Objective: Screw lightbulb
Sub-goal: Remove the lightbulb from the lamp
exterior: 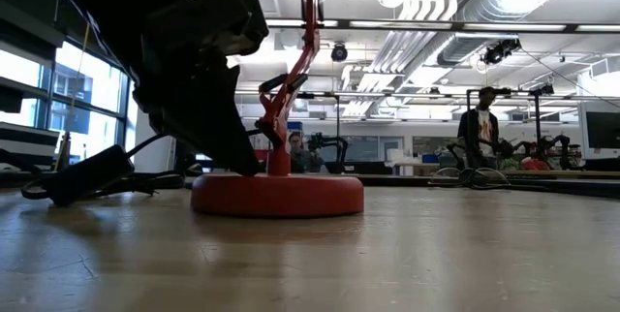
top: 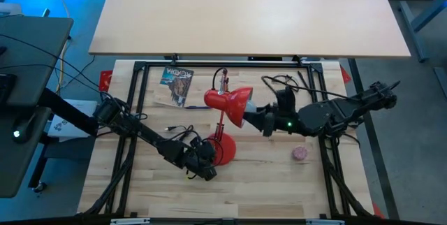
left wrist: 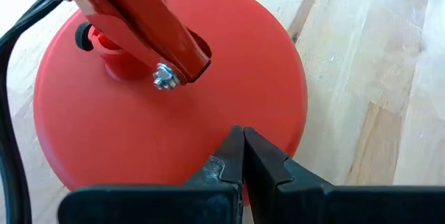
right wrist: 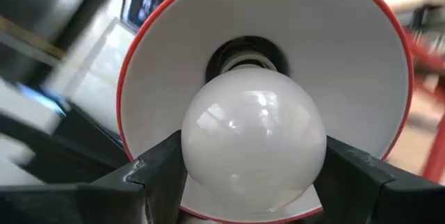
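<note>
Right gripper (right wrist: 252,172) clamps the lightbulb (right wrist: 254,139), its base at the socket inside the red lamp shade (right wrist: 174,50); keep it axial, twist gently. Left gripper (left wrist: 243,156), closed and empty, presses the lamp base (left wrist: 125,123).

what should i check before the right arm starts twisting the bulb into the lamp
1. Bulb held: ok. The right gripper has its fingers on both sides of the lightbulb.
2. Bulb lined up with the socket: ok. Its base points into the dark socket at the centre of the red shade.
3. Threads engaged: cannot tell. The bulb hides its own base.
4. Lamp steadied: ok. The left gripper is shut, its tips pressing down on the red lamp base.
5. Cord clear of the base: ok. The black cord runs off one side.
6. Pink ball out of the way: ok, it lies apart on the table.
</note>
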Motion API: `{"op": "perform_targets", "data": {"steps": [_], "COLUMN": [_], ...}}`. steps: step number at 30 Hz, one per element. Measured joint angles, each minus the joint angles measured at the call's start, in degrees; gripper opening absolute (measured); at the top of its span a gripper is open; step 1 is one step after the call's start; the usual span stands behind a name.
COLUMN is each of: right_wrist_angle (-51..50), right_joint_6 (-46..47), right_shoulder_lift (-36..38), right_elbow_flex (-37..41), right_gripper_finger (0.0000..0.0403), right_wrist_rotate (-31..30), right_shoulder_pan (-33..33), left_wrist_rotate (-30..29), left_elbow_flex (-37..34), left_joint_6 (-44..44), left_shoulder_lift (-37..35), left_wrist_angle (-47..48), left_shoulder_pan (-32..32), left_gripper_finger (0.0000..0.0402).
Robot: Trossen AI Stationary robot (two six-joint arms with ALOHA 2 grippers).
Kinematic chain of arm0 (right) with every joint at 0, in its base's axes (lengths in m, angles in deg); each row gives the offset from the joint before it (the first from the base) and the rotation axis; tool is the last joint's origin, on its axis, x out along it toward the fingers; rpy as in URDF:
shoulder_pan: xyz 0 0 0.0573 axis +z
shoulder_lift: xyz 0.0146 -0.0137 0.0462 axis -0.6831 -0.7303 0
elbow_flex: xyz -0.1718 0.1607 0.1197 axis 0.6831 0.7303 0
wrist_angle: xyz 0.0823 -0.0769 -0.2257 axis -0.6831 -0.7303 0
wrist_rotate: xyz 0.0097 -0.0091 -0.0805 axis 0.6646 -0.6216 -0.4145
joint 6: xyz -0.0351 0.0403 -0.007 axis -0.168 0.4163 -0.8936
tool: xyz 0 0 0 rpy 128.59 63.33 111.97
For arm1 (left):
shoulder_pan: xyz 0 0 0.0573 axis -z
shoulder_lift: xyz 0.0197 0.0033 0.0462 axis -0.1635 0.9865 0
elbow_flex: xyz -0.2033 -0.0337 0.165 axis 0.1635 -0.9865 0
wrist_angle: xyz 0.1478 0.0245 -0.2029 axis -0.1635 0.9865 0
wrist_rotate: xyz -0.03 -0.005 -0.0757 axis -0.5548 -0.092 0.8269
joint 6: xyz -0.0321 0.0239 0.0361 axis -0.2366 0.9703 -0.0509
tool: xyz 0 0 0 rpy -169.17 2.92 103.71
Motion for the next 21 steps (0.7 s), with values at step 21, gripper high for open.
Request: {"op": "perform_targets", "data": {"steps": [21], "right_wrist_angle": [0.4], "right_joint_6": [36.2], "right_shoulder_lift": [0.2], "right_elbow_flex": [-0.1], "right_gripper_finger": [0.0255], "right_wrist_rotate": [2.7], "right_shoulder_pan": [0.0], "left_wrist_rotate": [-0.7], "left_elbow_flex": [0.0], "left_joint_6": [2.5], "left_shoulder_lift": [0.0], "left_wrist_angle": [-0.1], "left_shoulder_pan": [0.1], "left_gripper_finger": [0.0]}}
